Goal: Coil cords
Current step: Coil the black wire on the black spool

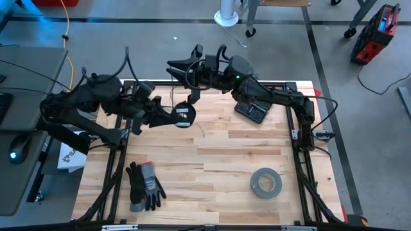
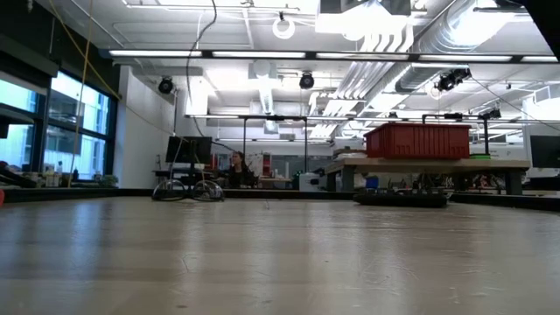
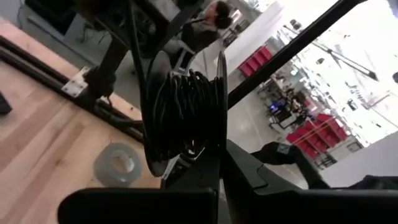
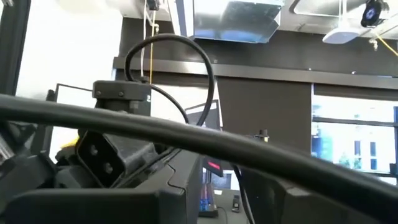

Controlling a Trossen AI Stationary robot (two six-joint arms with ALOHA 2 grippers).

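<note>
— Left hand (image 1: 172, 115)?
— Pinching the small round black spool (image 1: 184, 114) wound with thin dark cord (image 3: 183, 115), raised above the wooden desk (image 1: 212, 160).
— Right hand (image 1: 192, 96)?
— Just beside the spool; fingers slightly open.

My two arms (image 1: 96, 102), matte black jointed links, looped black cables along each, small green indicator light on my right arm (image 1: 257, 90), black angular hand housings, black connector block at wrist
</note>
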